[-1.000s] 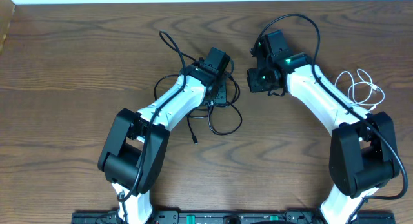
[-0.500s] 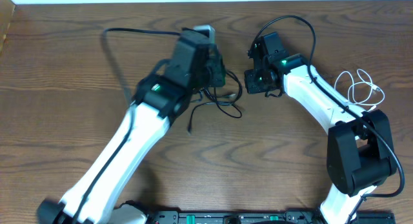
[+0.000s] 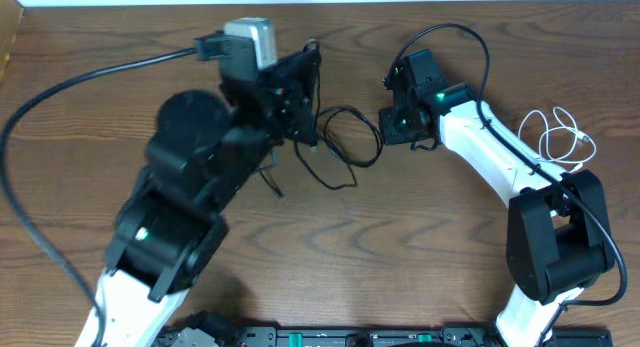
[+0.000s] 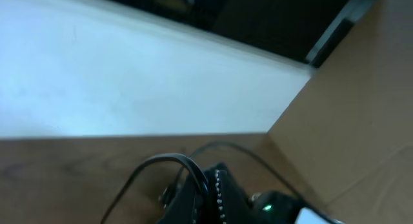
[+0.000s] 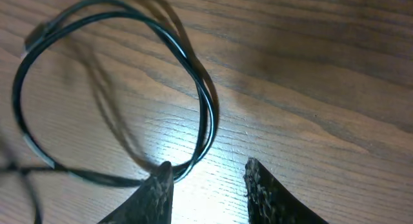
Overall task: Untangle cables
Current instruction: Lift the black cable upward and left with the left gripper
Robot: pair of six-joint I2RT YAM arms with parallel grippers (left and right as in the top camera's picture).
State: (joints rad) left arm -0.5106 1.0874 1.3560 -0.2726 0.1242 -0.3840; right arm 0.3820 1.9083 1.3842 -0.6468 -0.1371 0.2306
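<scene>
While the left end effector (image 3: 305, 97) hangs pressed together over the black cable (image 3: 345, 152), the right end effector (image 5: 208, 179) stands spread at the cable's 3 o'clock. The white cable (image 3: 565, 137) lies well apart.

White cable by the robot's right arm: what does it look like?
The white cable is a thin, bendy cord lying in loose loops on the wooden table, beside the right arm. No gripper touches it, and it lies apart from the black cable. Its plug ends are too small to see.
</scene>
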